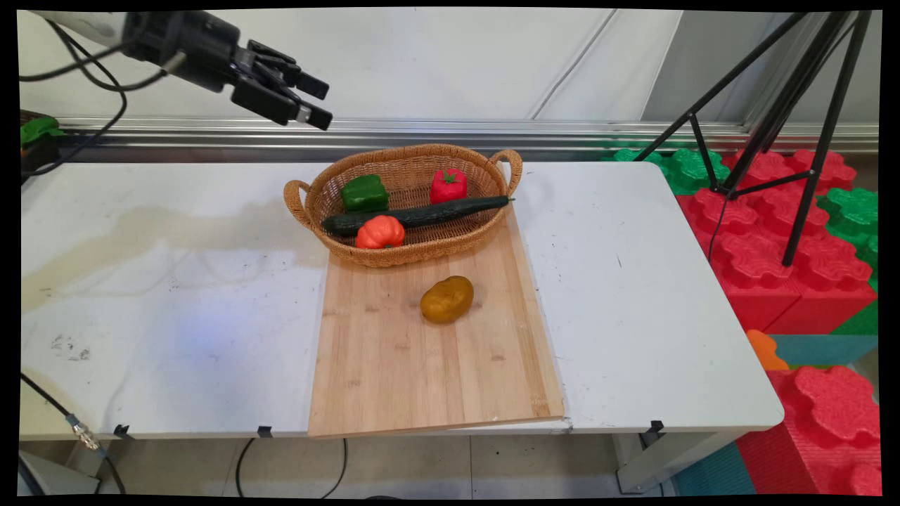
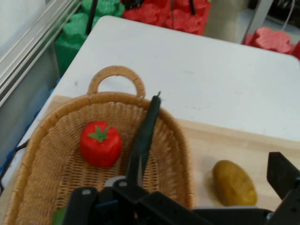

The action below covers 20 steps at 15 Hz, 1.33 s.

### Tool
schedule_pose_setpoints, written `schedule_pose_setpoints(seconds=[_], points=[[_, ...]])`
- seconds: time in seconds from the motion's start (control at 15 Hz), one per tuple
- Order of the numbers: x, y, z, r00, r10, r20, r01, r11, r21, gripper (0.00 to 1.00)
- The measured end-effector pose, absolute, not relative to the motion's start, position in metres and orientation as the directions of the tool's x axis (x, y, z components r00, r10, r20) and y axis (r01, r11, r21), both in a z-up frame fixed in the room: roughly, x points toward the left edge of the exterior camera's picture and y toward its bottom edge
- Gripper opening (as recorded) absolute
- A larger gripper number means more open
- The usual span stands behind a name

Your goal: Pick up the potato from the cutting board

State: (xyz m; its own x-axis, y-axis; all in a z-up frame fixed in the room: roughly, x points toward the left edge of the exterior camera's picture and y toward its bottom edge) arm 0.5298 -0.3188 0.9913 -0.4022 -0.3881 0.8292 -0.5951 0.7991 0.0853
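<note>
Basket (image 1: 415, 246): wicker, two-handled, stood at the far end of the cutting board (image 1: 429, 365) on the white table (image 1: 176, 295).
Cucumber (image 1: 422, 214): lay lengthwise across the basket, tip over the right rim.
Potato (image 1: 446, 299): alone on the board, just in front of the basket.
Peppers and tomato: green pepper (image 1: 365, 192) and red pepper (image 1: 448, 185) at the back, orange tomato (image 1: 380, 232) at the front.
Gripper (image 1: 309, 98): raised high, up and left of the basket, fingers parted, holding nothing.
Approach: any descent looked best made straight down, clear of the rim.

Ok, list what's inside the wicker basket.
The wicker basket holds a green pepper, red pepper, orange tomato and long cucumber. Whatever lies beneath them is covered.
</note>
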Motion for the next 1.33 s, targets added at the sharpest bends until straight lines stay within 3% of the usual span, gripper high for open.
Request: schedule_pose_setpoints(seconds=[0.73,1.33], points=[[0.508,-0.296,1.013,-0.386,-0.362,0.849,-0.550,0.829,0.103,1.00],[0.445,-0.291,0.964,-0.509,-0.371,0.777,-0.507,0.858,0.077,1.00]])
